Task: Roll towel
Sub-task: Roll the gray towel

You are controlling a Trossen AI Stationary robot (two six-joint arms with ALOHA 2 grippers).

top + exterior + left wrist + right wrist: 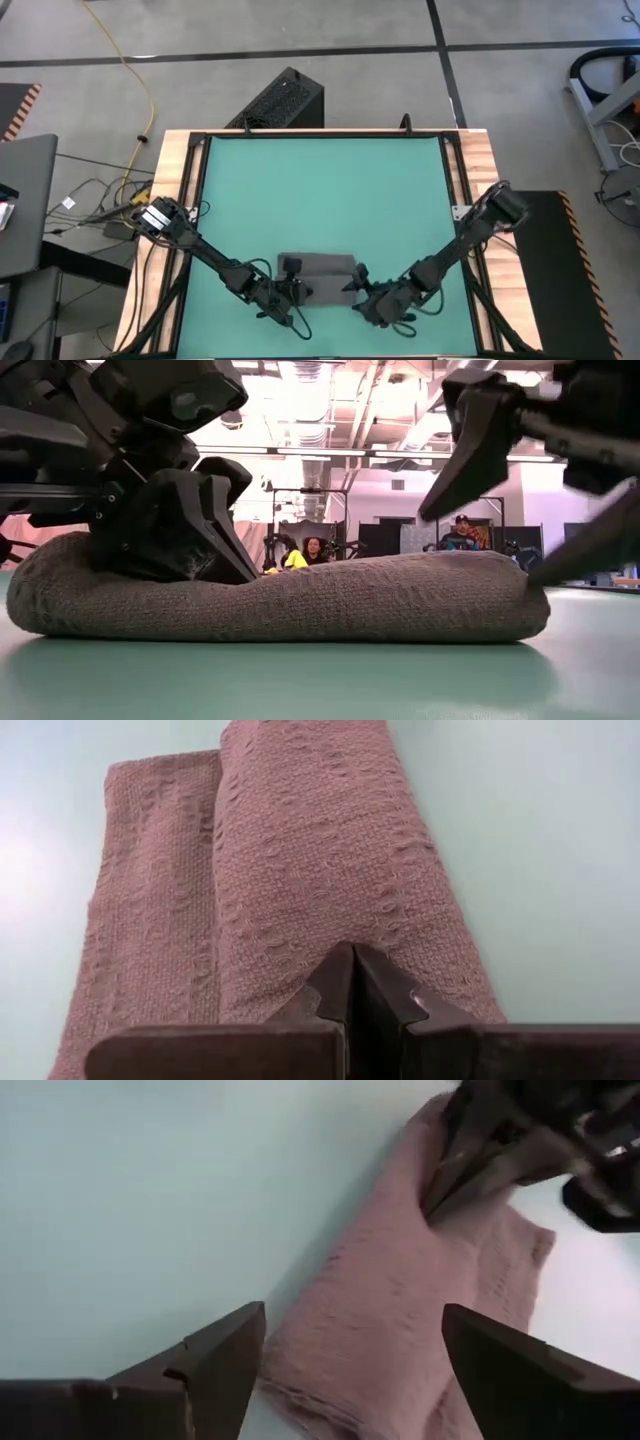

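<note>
The dark grey towel (318,266) lies as a thick roll near the table's front edge, a flat flap (150,890) still beside the roll (330,850). My left gripper (352,982) is shut, and its tips rest on the roll's left end (150,575). My right gripper (352,1320) stands open at the towel's right end (500,585), one finger raised above it and one beside it. I cannot tell whether the lower finger (590,545) brushes the cloth. My left gripper presses its shut fingertips (345,970) down on top of the roll, near the left end (330,920). The fingers slant down from the table's near left side. The cloth sinks under them (225,582), and the roll lies flat on the table.
The teal mat (320,190) stretches bare beyond the towel to the far edge, framed by black rails and wooden borders (170,200). A black box (280,100) stands on the floor past the far edge. People sit in the room behind (310,550).
</note>
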